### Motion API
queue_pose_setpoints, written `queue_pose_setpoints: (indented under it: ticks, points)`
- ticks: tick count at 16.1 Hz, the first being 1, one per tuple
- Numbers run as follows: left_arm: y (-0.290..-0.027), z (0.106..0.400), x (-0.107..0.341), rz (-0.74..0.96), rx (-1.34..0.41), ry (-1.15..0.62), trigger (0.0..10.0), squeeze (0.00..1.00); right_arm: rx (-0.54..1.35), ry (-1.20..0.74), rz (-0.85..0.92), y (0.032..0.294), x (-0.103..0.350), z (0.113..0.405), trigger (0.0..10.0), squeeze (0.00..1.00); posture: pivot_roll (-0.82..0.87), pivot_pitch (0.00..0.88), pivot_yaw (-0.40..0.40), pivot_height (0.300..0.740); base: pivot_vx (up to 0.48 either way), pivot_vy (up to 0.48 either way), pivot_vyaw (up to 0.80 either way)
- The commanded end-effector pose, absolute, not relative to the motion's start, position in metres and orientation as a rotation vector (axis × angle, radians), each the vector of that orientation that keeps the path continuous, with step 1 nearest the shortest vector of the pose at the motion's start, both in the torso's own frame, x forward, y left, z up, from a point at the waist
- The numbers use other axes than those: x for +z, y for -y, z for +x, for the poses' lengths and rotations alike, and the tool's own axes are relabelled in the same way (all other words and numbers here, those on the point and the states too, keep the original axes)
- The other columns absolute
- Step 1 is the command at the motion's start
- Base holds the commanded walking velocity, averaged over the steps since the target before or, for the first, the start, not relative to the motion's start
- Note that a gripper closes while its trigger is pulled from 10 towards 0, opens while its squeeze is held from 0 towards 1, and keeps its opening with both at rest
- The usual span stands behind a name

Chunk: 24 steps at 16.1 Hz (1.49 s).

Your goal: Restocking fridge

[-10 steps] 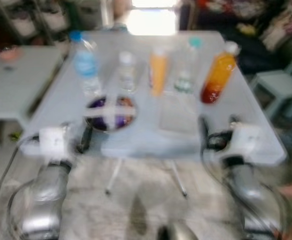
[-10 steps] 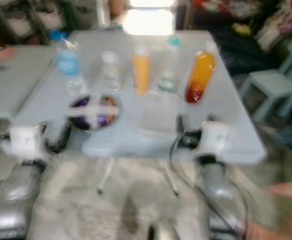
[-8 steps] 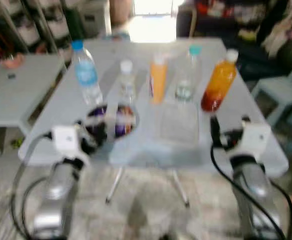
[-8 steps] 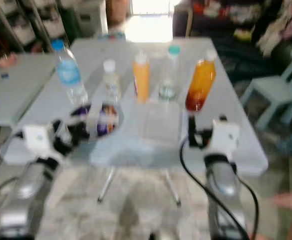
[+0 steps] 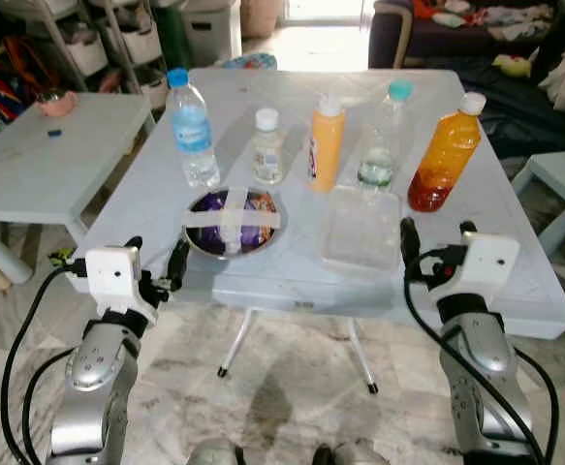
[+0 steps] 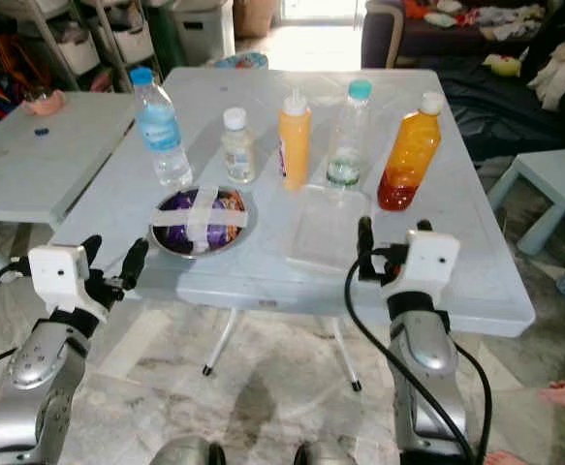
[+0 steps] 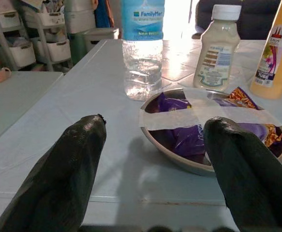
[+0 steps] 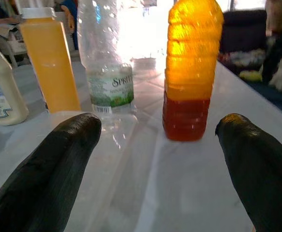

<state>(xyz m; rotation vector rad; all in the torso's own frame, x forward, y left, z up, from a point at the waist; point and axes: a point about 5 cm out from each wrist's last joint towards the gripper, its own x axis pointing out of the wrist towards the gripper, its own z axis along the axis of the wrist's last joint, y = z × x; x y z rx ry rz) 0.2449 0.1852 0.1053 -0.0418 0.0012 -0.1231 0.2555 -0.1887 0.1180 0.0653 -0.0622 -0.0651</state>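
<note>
White folding table is holding 5 bottles; right gripper, fingers apart, is facing the orange juice bottle, likely heavy, slick, best grasped mid-body.

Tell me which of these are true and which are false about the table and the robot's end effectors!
1. The metal bowl has white tape crossed over it. True.
2. The left end effector is holding the water bottle. False: it is open at the table's near edge, touching nothing.
3. Five bottles stand in a row behind the bowl. True.
4. The orange drink bottle lies on its side. False: it stands upright.
5. The right end effector is open and pointing toward the orange drink bottle. True.
6. The clear tray is stacked on top of the bowl. False: it lies flat on the table beside the bowl.
</note>
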Motion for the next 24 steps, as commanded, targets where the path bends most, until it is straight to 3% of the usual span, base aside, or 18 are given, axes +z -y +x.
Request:
queue_pose_setpoints:
  ticks: [1,16,24]
  points:
    - [-0.185,0.245,0.112,-0.029,-0.143,0.019,10.0,0.00,-0.043,0.028,0.089,0.185,0.112,0.257,10.0,0.00,0.03,0.041,0.052,0.740,0.000,0.000,0.00]
    - [-0.172,0.246,0.110,-0.017,-0.179,0.025,10.0,0.00,0.141,-0.137,0.371,0.159,0.095,0.255,10.0,0.00,0.03,0.060,0.042,0.740,0.000,0.000,0.00]
    - [-0.170,0.247,0.111,-0.005,-0.206,0.027,10.0,0.00,0.186,-0.112,0.400,0.155,0.101,0.249,10.0,0.00,0.03,0.062,0.050,0.740,0.000,0.000,0.00]
